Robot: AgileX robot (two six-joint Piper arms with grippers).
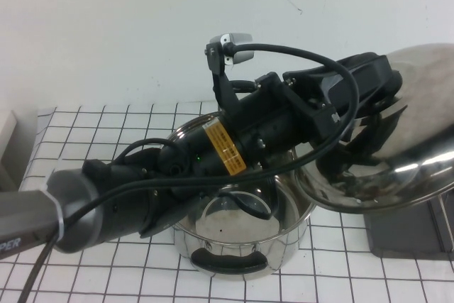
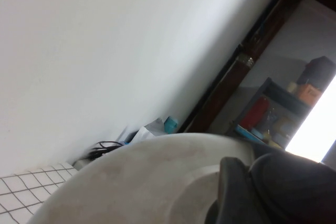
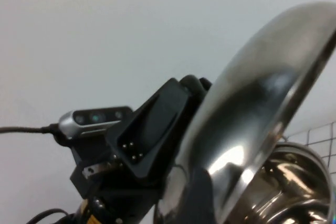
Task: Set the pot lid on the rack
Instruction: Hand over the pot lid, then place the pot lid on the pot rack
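Note:
My left arm reaches across the table from the left, and the left gripper is shut on the pot lid. It holds the lid tilted in the air at the right, with the domed top facing the high camera. The lid hangs over the rack, a dark grey tray on the table at the right. In the left wrist view the lid's dull domed top fills the lower part, with the black knob beside a dark finger. The right wrist view shows the lid's rim close up. My right gripper is out of view.
The deep steel pot with black handles stands open at the table's middle, under my left arm, and also shows in the right wrist view. The cloth is white with a black grid. A white wall stands behind.

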